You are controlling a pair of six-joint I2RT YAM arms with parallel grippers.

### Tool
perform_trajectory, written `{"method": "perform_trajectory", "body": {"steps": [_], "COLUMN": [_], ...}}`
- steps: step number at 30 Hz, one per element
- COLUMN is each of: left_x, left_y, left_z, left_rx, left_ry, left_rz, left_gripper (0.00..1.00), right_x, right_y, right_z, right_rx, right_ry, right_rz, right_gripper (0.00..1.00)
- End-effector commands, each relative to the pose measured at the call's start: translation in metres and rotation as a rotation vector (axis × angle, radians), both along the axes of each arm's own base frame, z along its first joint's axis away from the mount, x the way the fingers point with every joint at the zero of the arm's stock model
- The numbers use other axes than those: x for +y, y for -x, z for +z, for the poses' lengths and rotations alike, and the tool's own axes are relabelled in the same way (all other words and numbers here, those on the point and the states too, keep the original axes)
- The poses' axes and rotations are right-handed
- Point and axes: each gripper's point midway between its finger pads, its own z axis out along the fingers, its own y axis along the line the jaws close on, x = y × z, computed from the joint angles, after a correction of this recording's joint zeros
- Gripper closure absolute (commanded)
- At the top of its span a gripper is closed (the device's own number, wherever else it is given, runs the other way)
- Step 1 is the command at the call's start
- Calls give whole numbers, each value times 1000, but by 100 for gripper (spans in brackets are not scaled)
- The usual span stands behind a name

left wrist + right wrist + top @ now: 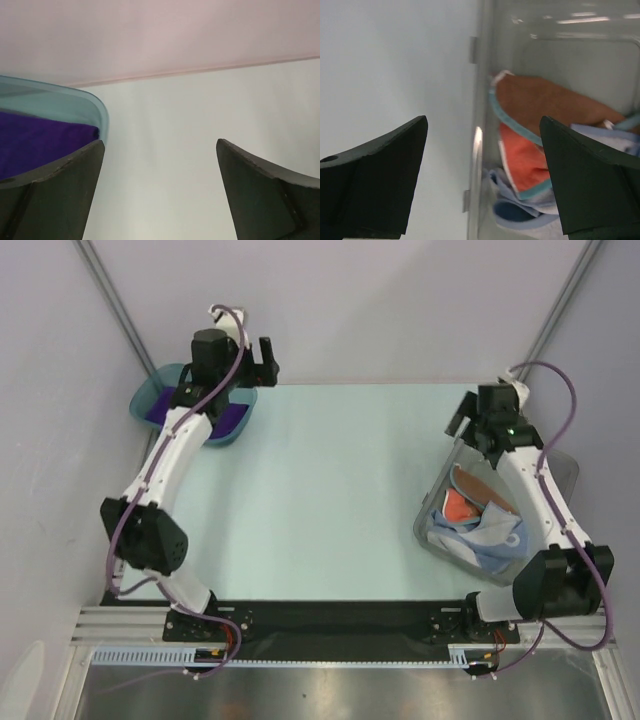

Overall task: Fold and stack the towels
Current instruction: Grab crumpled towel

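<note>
Left gripper (160,142) spread wide, empty, beside purple towel (40,145) in teal tray (75,102) — right gripper (483,118) likewise, at clear bin (482,60) wall.

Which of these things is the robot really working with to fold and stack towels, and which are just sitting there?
Part of the job:
- purple towel, lying in the tray
- brown-red and orange cloth, in the bin
- light-blue towels, crumpled in the bin

Just there:
- teal tray
- clear bin
- table
</note>
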Motion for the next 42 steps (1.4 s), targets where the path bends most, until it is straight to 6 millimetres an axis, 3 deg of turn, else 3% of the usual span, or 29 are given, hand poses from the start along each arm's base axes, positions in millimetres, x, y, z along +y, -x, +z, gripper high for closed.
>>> {"method": "perform_trajectory", "body": {"steps": [1,3,4,5,6,7,8,10,12,15,18,22,25,28,31,34,37,38,39,42], "left_x": [-64,-78,-93,-93,-104,-106,-115,-127,-134,-134,-140,-138,-137,-139,-135,-139,-140,-140,-139,-139], "left_y": [61,89,106,118,131,144,158,180,193,198,205,206,208,210,206,207,206,206,206,207], "left_z": [-31,-27,-38,-30,-30,-51,-39,-60,-65,-78,-75,-71,-81,-82,-86,-92,-92,-93,-93,-94], "left_rx": [158,165,197,172,169,213,182,228,240,275,285,279,288,309,301,320,326,326,325,323], "left_ry": [126,64,34,35,52,65,121,129,121,97,106,89,88,82,70,76,76,72,70,70], "left_rz": [-200,-268,-303,-300,-325,-336,-373,-419,-452,-456,-506,-514,-512,-526,-501,-518,-520,-518,-517,-518], "left_gripper": [0,0,0,0,0,0,0,0,0,0,0,0,0,1,1,1,1,1,2,1], "right_x": [-56,-83,-91,-107,-102,-103,-107,-108,-97,-79,-86,-60,-49,-53,-60,-62,-67,-71,-73,-79], "right_y": [37,47,56,64,69,75,80,75,78,59,70,63,65,62,61,52,36,28,23,13], "right_z": [-27,-32,-40,-43,-50,-56,-63,-70,-93,-109,-132,-154,-167,-169,-179,-180,-173,-166,-160,-127], "right_rx": [63,51,76,88,114,130,142,106,150,167,240,266,334,315,325,307,278,249,233,165], "right_ry": [-6,-80,-129,-172,-233,-246,-242,-271,-361,-399,-336,-353,-370,-332,-365,-369,-322,-309,-295,-235], "right_rz": [-211,-345,-412,-486,-510,-536,-567,-566,-550,-399,-422,-347,-381,-401,-433,-410,-342,-324,-302,-236], "right_gripper": [2,4,5,8,8,7,7,8,12,18,23,25,26,29,43,51,76,90,98,100]}}
